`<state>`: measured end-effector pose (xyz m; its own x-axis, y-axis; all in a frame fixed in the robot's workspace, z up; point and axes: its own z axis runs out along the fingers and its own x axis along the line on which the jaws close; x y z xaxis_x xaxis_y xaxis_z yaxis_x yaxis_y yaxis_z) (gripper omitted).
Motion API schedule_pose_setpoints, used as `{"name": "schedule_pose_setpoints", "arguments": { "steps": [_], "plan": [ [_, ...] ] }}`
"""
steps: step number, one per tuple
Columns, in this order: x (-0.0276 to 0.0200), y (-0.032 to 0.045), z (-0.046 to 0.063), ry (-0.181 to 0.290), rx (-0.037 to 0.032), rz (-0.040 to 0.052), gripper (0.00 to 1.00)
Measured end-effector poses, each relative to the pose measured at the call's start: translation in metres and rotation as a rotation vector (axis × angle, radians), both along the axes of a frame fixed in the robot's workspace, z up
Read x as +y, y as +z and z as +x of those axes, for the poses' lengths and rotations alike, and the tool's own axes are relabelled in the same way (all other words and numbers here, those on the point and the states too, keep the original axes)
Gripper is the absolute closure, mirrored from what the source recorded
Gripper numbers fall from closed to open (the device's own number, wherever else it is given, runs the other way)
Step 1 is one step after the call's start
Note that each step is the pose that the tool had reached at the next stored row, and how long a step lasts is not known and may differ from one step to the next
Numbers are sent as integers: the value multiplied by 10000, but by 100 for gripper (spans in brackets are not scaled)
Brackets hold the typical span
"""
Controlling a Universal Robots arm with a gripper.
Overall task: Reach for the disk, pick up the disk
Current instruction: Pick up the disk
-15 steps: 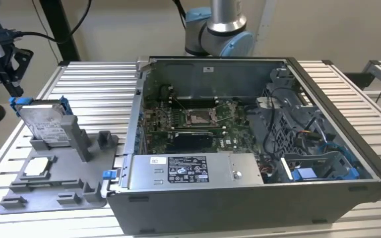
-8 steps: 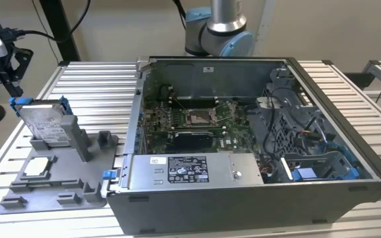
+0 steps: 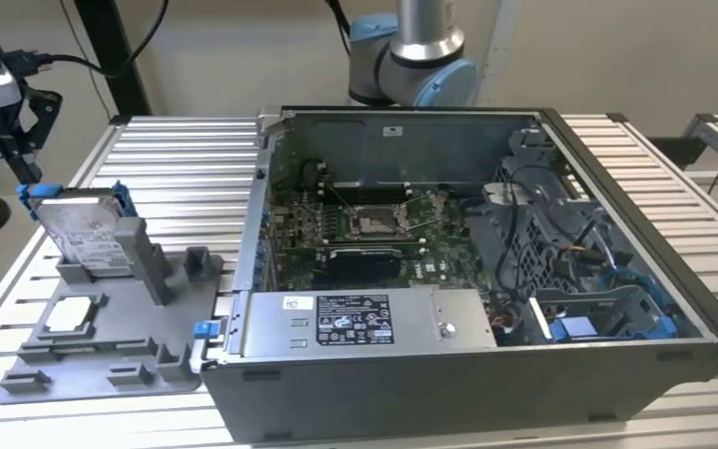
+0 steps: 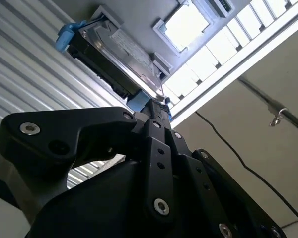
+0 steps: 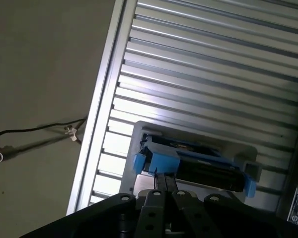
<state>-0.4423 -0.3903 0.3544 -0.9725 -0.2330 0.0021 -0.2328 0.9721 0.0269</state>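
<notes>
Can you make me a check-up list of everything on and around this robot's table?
Surface: slatted metal table with a grey holder tray on it.
Job's things: disk stands on edge in the tray, with blue rails on it.
Clutter: small square chip lies on the tray. An open computer case sits beside it.
Grippers: gripper has its tip at the disk's upper blue rail.
Cables: black cable runs beside the table.
Surroundings: robot arm rises behind the case.
</notes>
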Motion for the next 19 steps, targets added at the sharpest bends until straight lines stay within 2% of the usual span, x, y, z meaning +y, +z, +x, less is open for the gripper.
{"name": "schedule_pose_setpoints", "arguments": {
  "steps": [19],
  "plan": [
    [0,1,-6,1583,1,-100,100]
  ]
}}
